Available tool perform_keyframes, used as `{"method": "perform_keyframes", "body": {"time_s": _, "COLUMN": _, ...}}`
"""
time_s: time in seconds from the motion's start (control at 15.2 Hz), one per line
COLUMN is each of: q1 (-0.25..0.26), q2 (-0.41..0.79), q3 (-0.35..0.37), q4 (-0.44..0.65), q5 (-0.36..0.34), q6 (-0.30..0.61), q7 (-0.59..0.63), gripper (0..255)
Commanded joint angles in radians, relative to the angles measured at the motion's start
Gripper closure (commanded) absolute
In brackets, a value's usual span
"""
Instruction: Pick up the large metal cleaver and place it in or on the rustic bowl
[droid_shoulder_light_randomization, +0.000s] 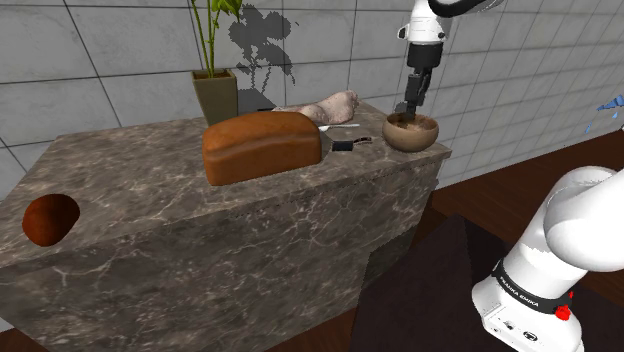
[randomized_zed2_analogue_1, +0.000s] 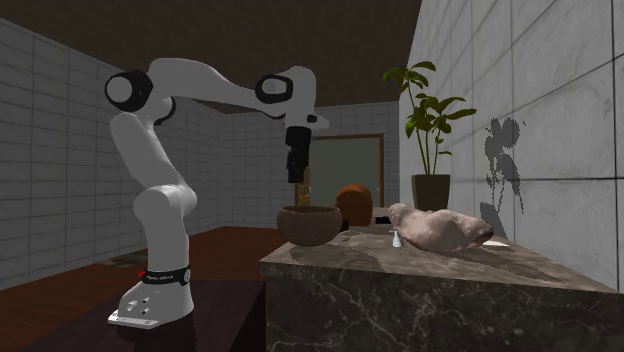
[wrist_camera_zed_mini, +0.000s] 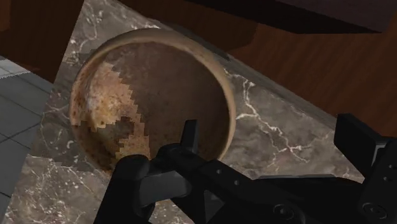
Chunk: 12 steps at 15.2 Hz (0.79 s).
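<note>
A brown, mottled rustic bowl (droid_shoulder_light_randomization: 425, 135) (randomized_zed2_analogue_1: 310, 228) (wrist_camera_zed_mini: 159, 83) stands at the counter's corner nearest the arm. My black gripper (droid_shoulder_light_randomization: 411, 105) (randomized_zed2_analogue_1: 297, 178) (wrist_camera_zed_mini: 248, 159) hangs straight down just over the bowl. Its fingers are wide apart in the wrist view. The cleaver (wrist_camera_zed_mini: 254, 191) looks dark and lies on the counter beside the loaf. From outside, the dark fingers reach down toward the bowl. The fingers do not touch the cleaver.
On the marble counter (droid_shoulder_light_randomization: 180, 230) sit a big brown loaf (droid_shoulder_light_randomization: 262, 146), a pale lumpy object (droid_shoulder_light_randomization: 330, 106) (randomized_zed2_analogue_1: 435, 228), a potted plant (droid_shoulder_light_randomization: 216, 95) by the tiled wall, a small black item (droid_shoulder_light_randomization: 343, 146) and a thin white utensil (droid_shoulder_light_randomization: 340, 126). The counter drops off just beyond the bowl.
</note>
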Motion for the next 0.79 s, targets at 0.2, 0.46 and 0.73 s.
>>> {"method": "perform_keyframes", "body": {"time_s": 0.2, "q1": 0.057, "q2": 0.183, "q3": -0.027, "q4": 0.078, "q5": 0.013, "q6": 0.095, "q7": -0.202, "gripper": 0}}
{"method": "perform_keyframes", "body": {"time_s": 0.46, "q1": 0.093, "q2": 0.324, "q3": -0.03, "q4": 0.156, "q5": 0.033, "q6": 0.148, "q7": -0.357, "gripper": 0}}
{"method": "perform_keyframes", "body": {"time_s": 0.73, "q1": 0.123, "q2": 0.456, "q3": -0.016, "q4": 0.239, "q5": 0.055, "q6": 0.187, "q7": -0.503, "gripper": 0}}
